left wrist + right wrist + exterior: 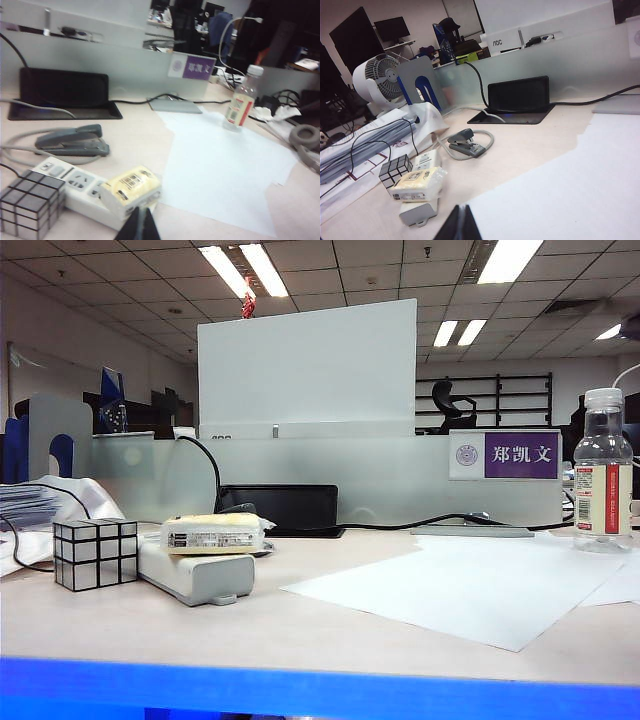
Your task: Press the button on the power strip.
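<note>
The power strip [195, 575] lies at the left of the desk, a long pale block with a small tab at its near end. A yellowish wrapped packet [213, 533] rests across its top. I cannot make out the button in any view. Neither gripper appears in the exterior view. My left gripper [139, 220] is shut on nothing and hovers just before the packet [131, 190] and the strip [65, 182]. My right gripper [460, 215] is also shut and empty, a short way to the side of the strip's tab end [418, 212], in front of the white paper.
A silver mirrored cube [95, 553] stands against the strip's left side. A grey stapler [72, 141] and looped cable lie behind it. White paper sheets [470, 585] cover the desk's middle and right. A water bottle [602, 475] stands far right; a fan [375, 82] far left.
</note>
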